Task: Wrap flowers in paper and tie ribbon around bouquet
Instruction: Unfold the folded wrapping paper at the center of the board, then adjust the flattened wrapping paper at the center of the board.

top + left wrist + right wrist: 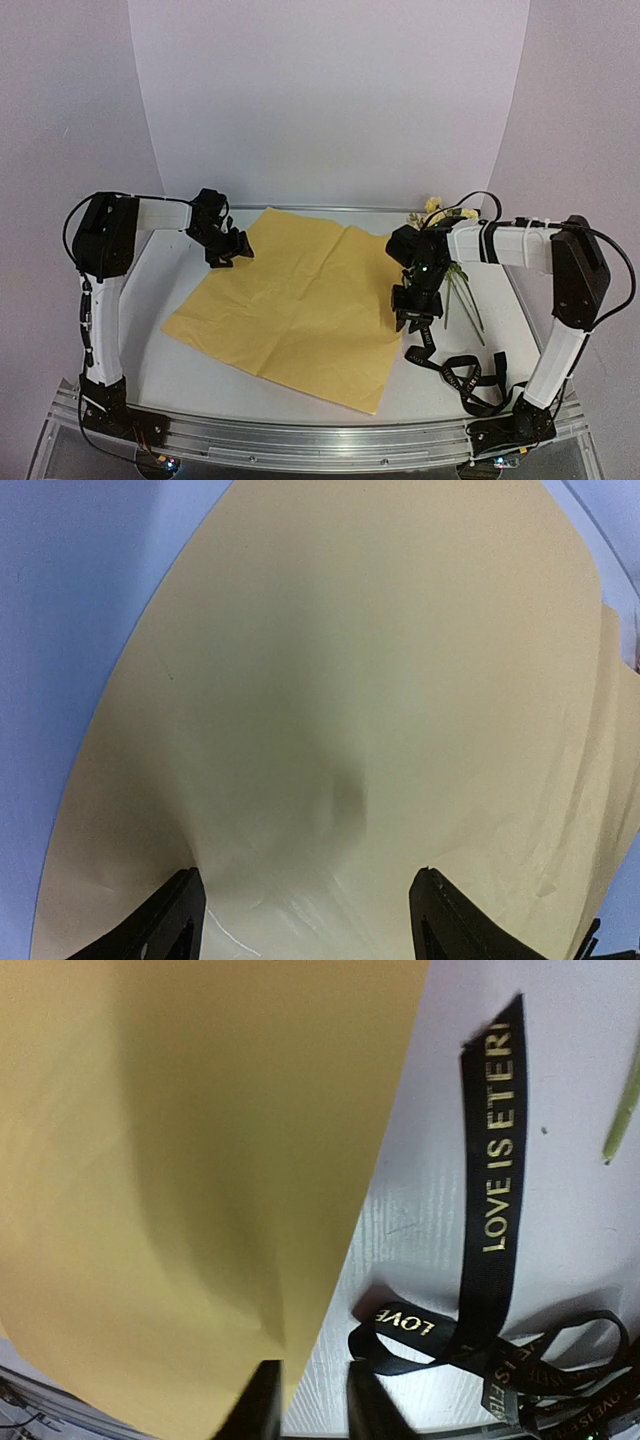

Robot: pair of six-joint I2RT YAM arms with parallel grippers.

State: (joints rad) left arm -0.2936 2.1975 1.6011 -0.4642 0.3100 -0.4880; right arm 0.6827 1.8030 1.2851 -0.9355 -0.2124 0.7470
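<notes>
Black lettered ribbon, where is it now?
Top view: the black ribbon lies near-right on the white table, right of the yellow paper sheet, by the right gripper.

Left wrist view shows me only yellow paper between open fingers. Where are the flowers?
Observer: The flowers lie at the far right of the table, partly behind the right arm, off the paper.
Operator: And the ribbon?
Observer: The ribbon lies in a loose heap at the near right, just past the paper's edge.
Operator: Where is the right gripper?
Observer: The right gripper sits low at the paper's right edge, jaws slightly apart.
</notes>
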